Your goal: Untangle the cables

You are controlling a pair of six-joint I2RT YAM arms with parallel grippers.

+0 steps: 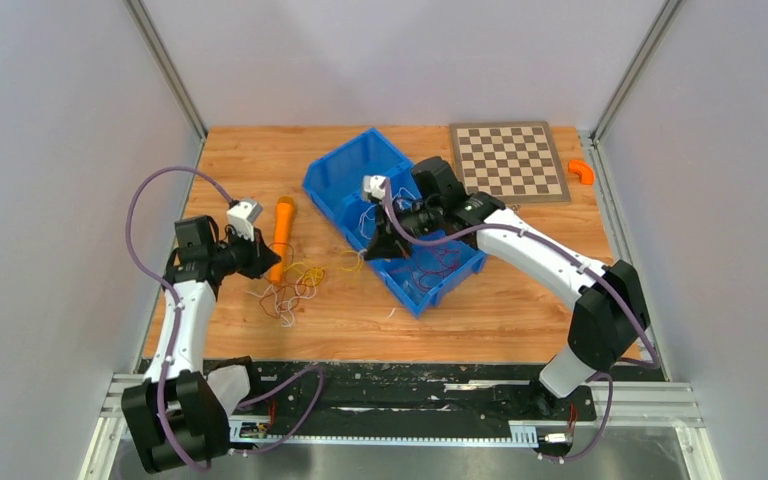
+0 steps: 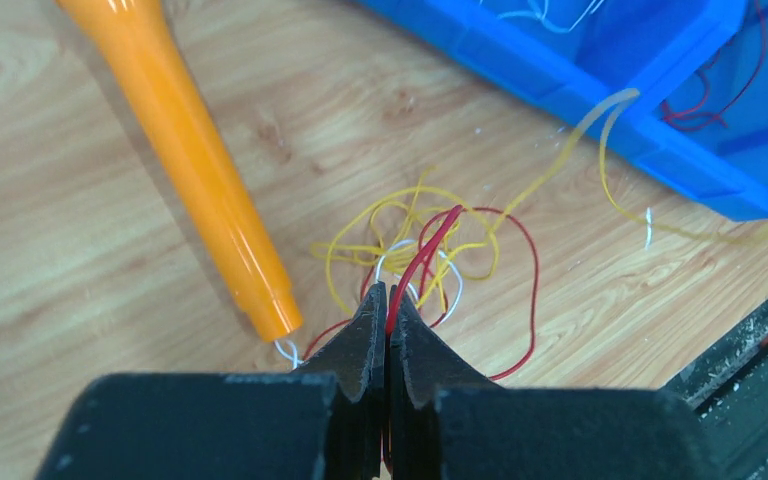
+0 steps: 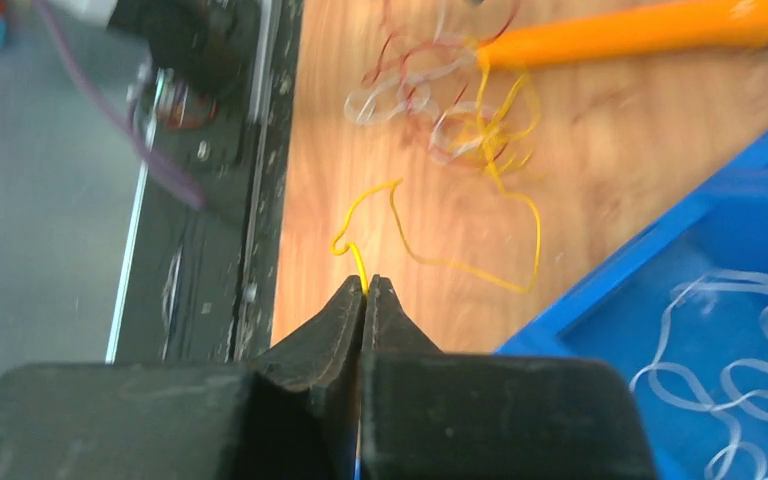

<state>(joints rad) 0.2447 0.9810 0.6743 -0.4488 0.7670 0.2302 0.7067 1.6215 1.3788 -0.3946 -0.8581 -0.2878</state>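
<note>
The tangle of cables [image 1: 293,283], yellow, red and white loops, lies on the wooden table left of the blue bin [image 1: 345,170]. My left gripper [image 1: 263,262] sits at the tangle's left edge. In the left wrist view it [image 2: 388,296] is shut on a red cable [image 2: 426,254] that rises from the tangle [image 2: 410,235]. My right gripper [image 1: 379,246] hovers over the bin's near left wall. In the right wrist view it [image 3: 365,286] is shut on a yellow cable [image 3: 440,262] that runs back to the tangle [image 3: 460,110].
An orange stick-shaped tool [image 1: 282,235] lies beside the tangle, right by my left gripper. The bin holds more loose white and red cables [image 3: 730,340]. A checkerboard [image 1: 510,160] and a small orange piece [image 1: 582,172] sit at the back right. A black rail borders the near edge.
</note>
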